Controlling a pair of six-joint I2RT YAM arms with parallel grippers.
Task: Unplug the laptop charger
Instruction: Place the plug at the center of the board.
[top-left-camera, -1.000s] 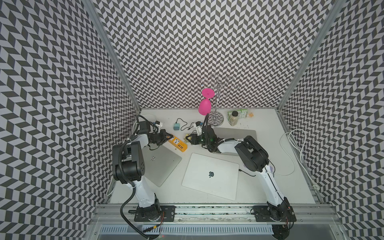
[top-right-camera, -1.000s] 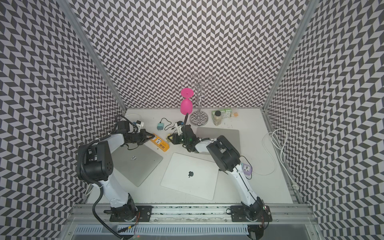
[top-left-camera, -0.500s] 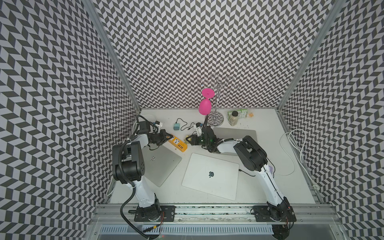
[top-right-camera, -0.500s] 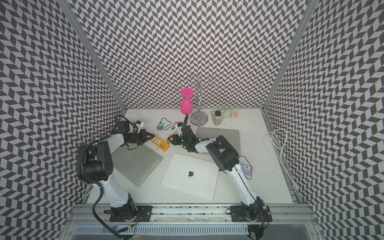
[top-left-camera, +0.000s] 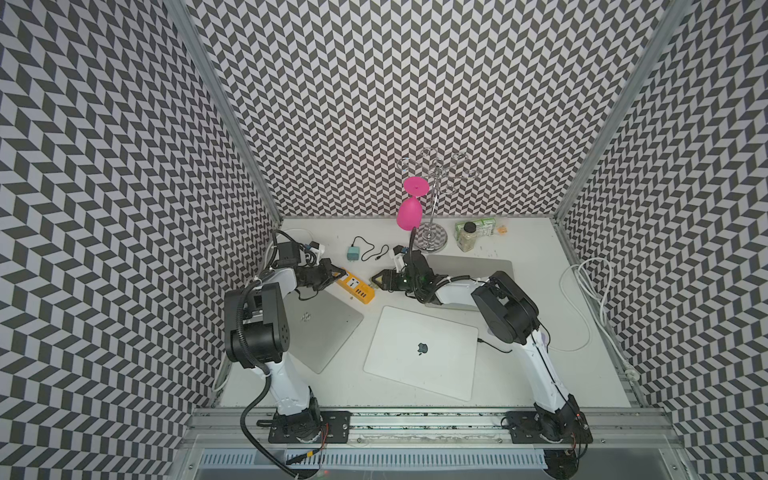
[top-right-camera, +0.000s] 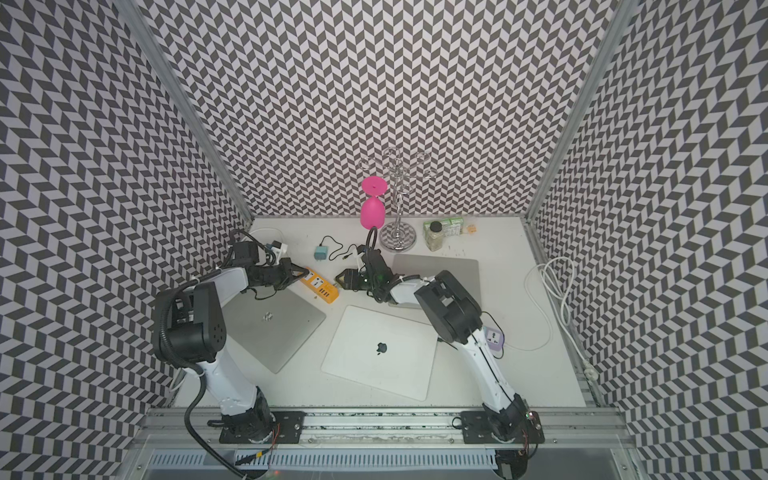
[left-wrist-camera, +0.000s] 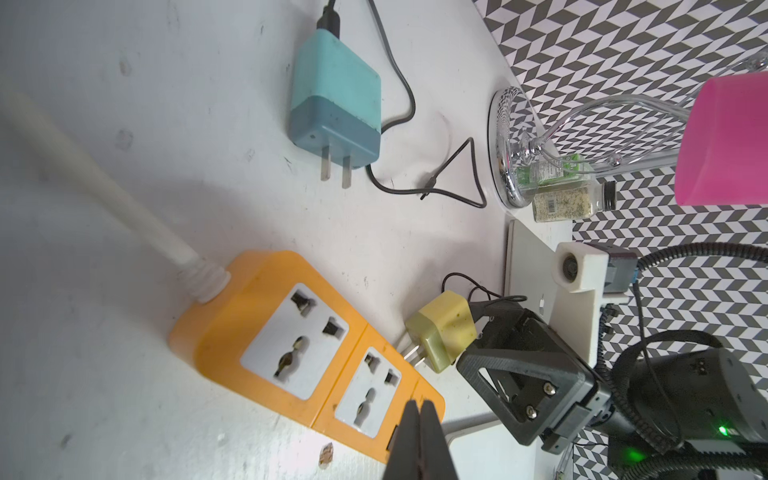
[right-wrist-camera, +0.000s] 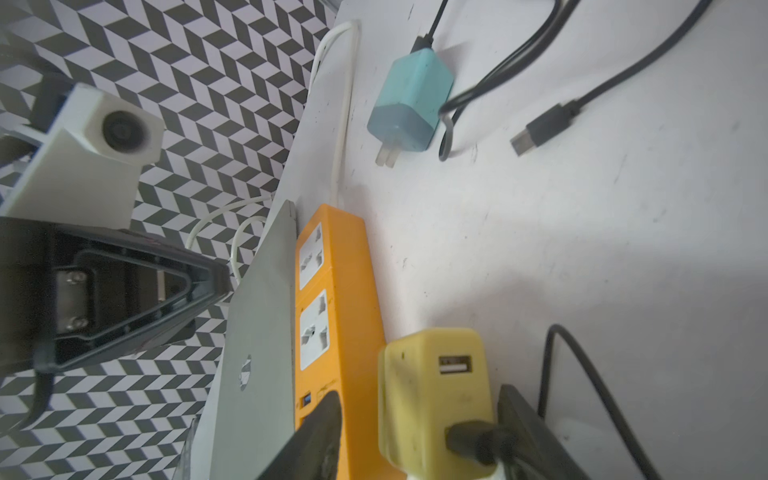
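Observation:
The yellow laptop charger (left-wrist-camera: 442, 328) lies on the table beside the orange power strip (left-wrist-camera: 291, 332), its prongs bare and out of the sockets. A black cable leaves its back. My right gripper (right-wrist-camera: 419, 415) is open around the yellow laptop charger (right-wrist-camera: 432, 399), with a gap showing on the side towards the orange power strip (right-wrist-camera: 336, 291). The other finger stands close against it. My left gripper (left-wrist-camera: 419, 405) is shut and empty, poised over the strip; whether it touches I cannot tell. Both top views show the right gripper (top-left-camera: 375, 281) (top-right-camera: 340, 280) at the strip's near end.
A teal plug adapter (top-left-camera: 353, 252) with a black cable lies behind the strip. Three closed laptops lie flat: silver (top-left-camera: 320, 328), white (top-left-camera: 422, 347) and grey (top-left-camera: 469, 266). A rack with a pink glass (top-left-camera: 409, 212) and a spice jar (top-left-camera: 467, 237) stand at the back. A white cable (top-left-camera: 582, 291) coils at right.
My right gripper's jaws have spread apart around the yellow charger. Both arms have barely shifted, and the left gripper stays shut.

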